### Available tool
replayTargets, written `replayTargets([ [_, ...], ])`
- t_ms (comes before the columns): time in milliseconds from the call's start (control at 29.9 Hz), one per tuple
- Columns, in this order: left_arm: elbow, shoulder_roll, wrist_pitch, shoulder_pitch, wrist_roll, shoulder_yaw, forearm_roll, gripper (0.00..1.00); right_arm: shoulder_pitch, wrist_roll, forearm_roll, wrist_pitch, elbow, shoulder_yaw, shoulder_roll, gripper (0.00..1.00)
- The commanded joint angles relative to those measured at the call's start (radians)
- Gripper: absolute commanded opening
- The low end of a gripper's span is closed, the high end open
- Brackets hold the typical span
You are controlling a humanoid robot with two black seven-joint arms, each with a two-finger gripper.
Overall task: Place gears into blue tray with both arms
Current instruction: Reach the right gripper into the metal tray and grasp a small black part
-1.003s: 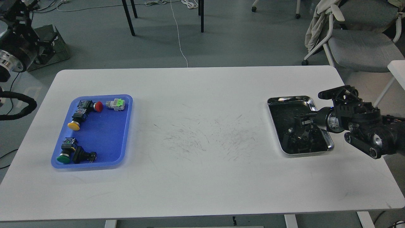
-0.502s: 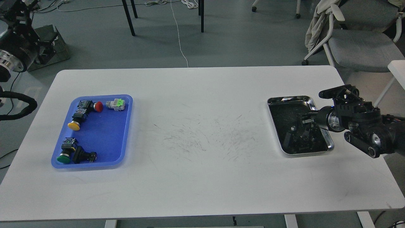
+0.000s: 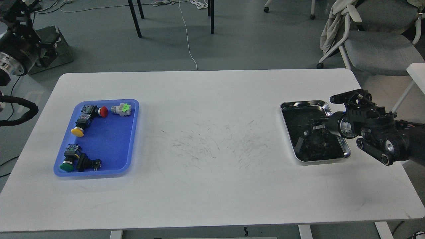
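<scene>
At left, blue tray lies long axis front-to-back; right gripper apparently over steel tray, grip indiscernible.

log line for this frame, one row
right gripper: over steel tray, jaws unclear | left gripper: raised, idle | blue tray: buttons only

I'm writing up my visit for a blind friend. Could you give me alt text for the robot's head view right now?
A black robot arm reaches in from the right, its right gripper over a shiny steel tray with a dark, cluttered bottom. Across the white table, at the left, a blue tray holds push-button switches with red, yellow and green caps.
</scene>
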Motion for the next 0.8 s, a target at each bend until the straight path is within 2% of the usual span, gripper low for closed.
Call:
replayTargets([
  [0,0.0,-0.001,0.0,0.0,0.0,0.002,0.0,0.99,-0.003,0.001,-0.001,0.004,0.0,-0.001,-0.002,0.31],
  [167,0.0,0.0,0.0,0.0,0.0,0.002,0.0,0.98,-0.009,0.001,0.001,0.007,0.002,-0.003,-0.003,0.18],
  [435,0.0,0.002,0.001,0.0,0.0,0.002,0.0,0.99,-0.008,0.005,0.002,0.011,0.003,-0.003,-0.005,0.04],
  [769,0.0,0.008,0.0,0.0,0.0,0.003,0.0,0.99,0.048,0.007,0.005,0.024,0.005,0.008,-0.009,0.01],
])
